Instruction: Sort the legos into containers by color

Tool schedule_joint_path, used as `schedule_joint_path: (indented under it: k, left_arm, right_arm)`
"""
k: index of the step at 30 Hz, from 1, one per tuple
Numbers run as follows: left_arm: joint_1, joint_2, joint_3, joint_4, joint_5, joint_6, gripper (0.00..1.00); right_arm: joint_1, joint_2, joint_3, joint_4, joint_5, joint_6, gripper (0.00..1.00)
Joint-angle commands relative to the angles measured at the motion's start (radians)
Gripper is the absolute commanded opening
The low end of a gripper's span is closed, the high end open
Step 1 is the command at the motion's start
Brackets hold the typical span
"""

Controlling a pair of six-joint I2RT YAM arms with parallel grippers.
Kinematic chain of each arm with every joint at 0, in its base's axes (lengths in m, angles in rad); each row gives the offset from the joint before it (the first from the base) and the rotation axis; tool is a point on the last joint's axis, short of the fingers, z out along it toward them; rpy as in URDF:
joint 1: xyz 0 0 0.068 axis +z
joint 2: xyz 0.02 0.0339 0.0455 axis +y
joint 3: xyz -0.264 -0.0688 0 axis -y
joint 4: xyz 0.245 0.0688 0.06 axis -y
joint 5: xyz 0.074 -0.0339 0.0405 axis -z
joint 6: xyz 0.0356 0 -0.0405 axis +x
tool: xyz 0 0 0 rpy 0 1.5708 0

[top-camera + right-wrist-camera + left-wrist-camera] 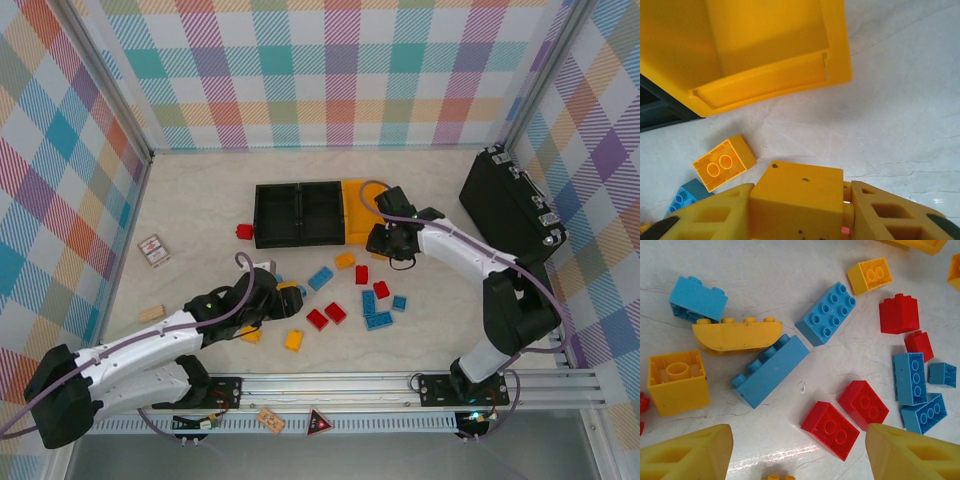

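Top external, marbled tabletop [200, 200], legos [335, 312] (plaid walls [340, 70])

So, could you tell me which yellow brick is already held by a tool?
The yellow brick clamped in the right tool, near the yellow bin; the other yellow bricks lie loose on the table.

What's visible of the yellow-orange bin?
The yellow-orange bin is a small rectangular open-top tray, smooth plastic by its look, with a stepped ledge inside one wall. Its visible inside holds nothing. It sits flat on the white table, at the right end of the row, against a black bin.
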Motion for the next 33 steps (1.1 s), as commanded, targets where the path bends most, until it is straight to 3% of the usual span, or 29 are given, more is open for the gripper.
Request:
schedule_joint_path:
  k: [1,14,24,33]
  left_arm:
    - [-0.025,0.011,0.039,0.051,-0.005,-0.007,0.7]
    - [-0.052,-0.02,0.058,0.038,-0.041,-0.02,0.7]
    - [-0.054,-0.053,0.031,0.004,-0.06,-0.033,0.7]
    - [-0.054,-0.061,0.023,0.0,-0.065,-0.037,0.71]
  right_arm:
    - [0.004,0.021,0.072,-0.044,0.039,-0.05,0.36]
    - [-0.027,0.298,0.423,-0.117,0.067,-0.092,0.37]
    - [-0.039,0.426,0.533,-0.151,0.075,-0.076,0.41]
    - [-0.038,0.425,0.56,-0.167,0.079,-0.071,0.56]
